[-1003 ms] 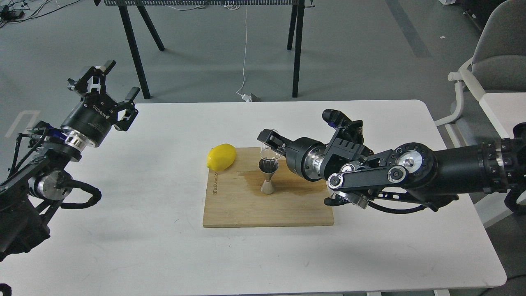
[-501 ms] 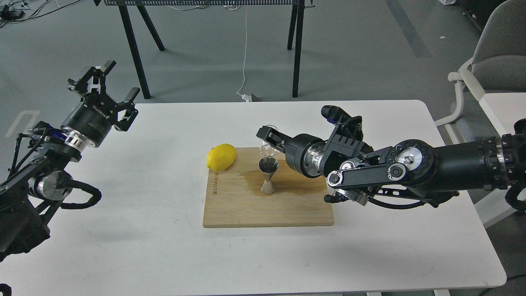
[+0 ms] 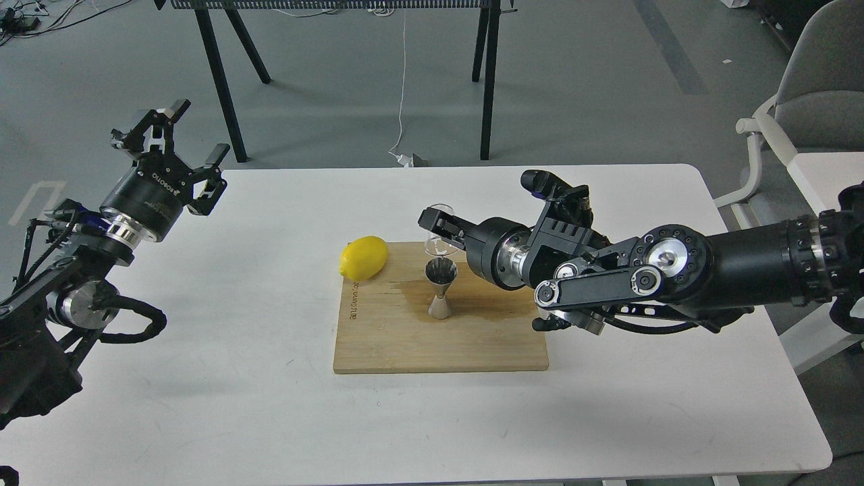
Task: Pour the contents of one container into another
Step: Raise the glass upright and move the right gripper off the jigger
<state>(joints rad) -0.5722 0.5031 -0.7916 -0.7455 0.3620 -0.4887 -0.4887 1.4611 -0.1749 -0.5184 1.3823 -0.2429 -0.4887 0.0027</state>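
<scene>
The steel jigger [image 3: 441, 290] stands upright near the middle of the wooden board [image 3: 405, 337], its top cone open upward. Just above and behind it hangs the small clear glass cup [image 3: 441, 233], held in my right gripper [image 3: 437, 229], which is shut on it; the cup looks nearly upright, its rim uppermost. My right arm reaches in from the right, high over the board's right edge. Far off at the table's back left corner, my left gripper [image 3: 181, 135] is raised with its fingers spread and nothing between them.
A yellow lemon [image 3: 363, 258] lies at the board's back left corner. A darker wet-looking patch [image 3: 405, 293] marks the board around the jigger. The white table [image 3: 270, 405] ends near a chair at the right.
My right gripper has moved the glass cup only very slightly back from the jigger's mouth. The left arm has stayed still.
</scene>
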